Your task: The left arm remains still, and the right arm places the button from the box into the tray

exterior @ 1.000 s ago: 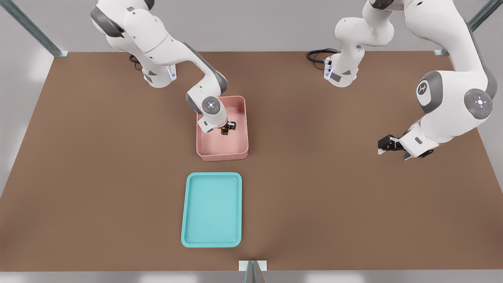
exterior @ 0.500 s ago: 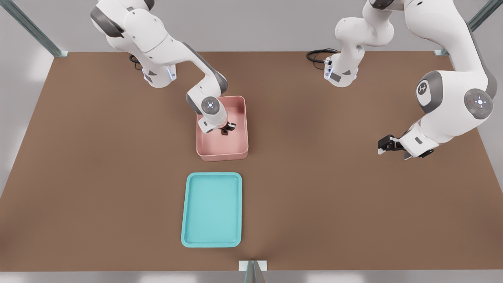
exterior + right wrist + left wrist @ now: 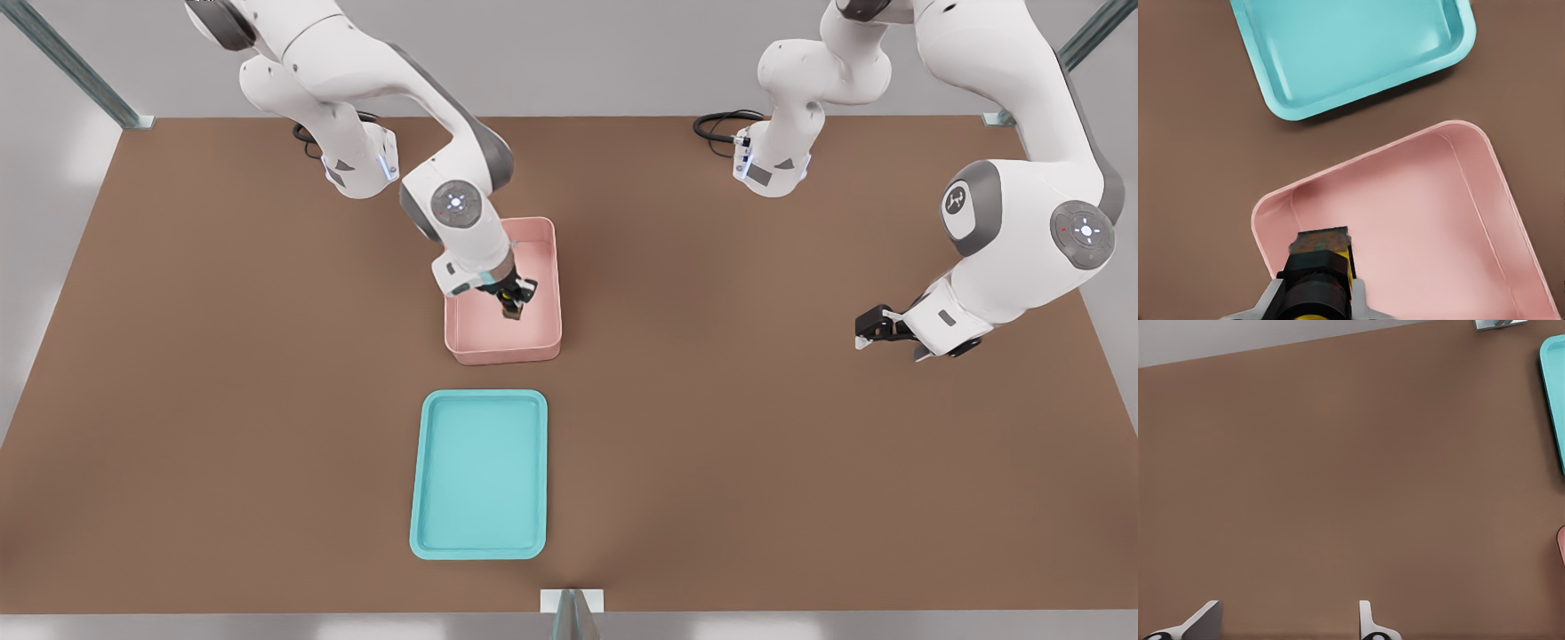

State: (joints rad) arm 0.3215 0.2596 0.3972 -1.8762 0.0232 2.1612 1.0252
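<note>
My gripper hangs over the pink box, shut on the small dark button with its yellow cap. In the right wrist view the button sits gripped between the fingers, raised above the box floor near one corner. The turquoise tray lies flat on the brown table, nearer the front edge than the box and a short gap from it. It holds nothing, and the right wrist view shows the tray beyond the box's rim.
The other arm's hand is parked above the table at the front view's right. Both arm bases stand at the back edge with a black cable. A metal post stands at the front edge.
The working arm has risen and its wrist swung toward the front view's left. The button has come up off the box floor with the gripper and moved slightly toward the tray.
</note>
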